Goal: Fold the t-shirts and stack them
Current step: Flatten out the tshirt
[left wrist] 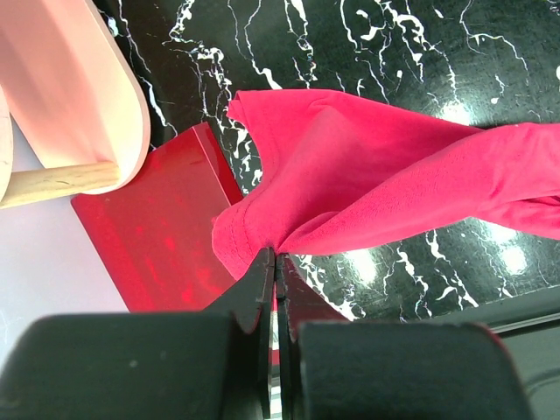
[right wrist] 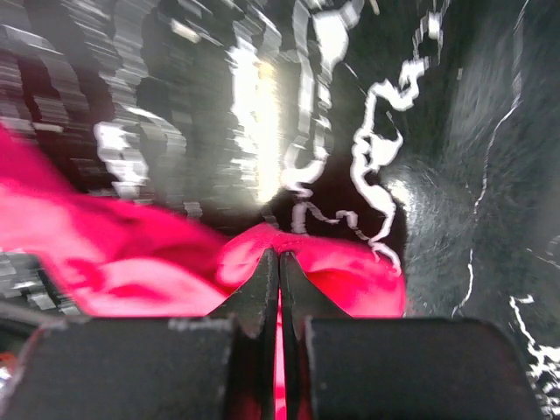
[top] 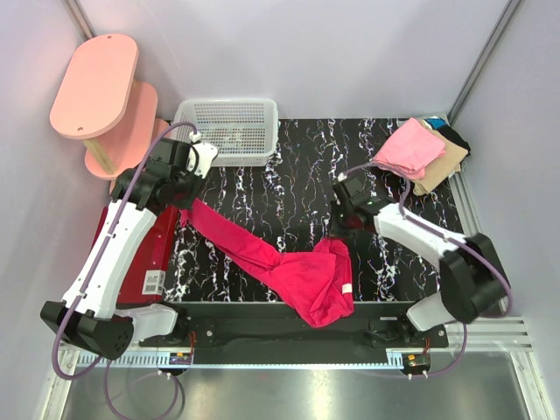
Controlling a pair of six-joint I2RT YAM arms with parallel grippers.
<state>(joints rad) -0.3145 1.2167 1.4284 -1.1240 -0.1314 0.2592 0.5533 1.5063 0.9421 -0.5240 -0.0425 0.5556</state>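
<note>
Marbled table [top: 289, 175], magenta t-shirt [top: 262, 255] in left gripper [left wrist: 274, 258] and right gripper [right wrist: 280, 256]

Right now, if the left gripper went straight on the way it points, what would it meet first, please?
The left gripper is shut on the magenta-red t-shirt, so that bunched cloth comes first; beyond it probably lies the black marbled table, though depth is unclear.

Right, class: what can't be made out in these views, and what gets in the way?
Right wrist: magenta shirt and tabletop smeared by motion blur.
Top: lower folded shirts mostly hidden under the pink shirt.
Left wrist: pink shelf cut off by the frame edge.
</note>
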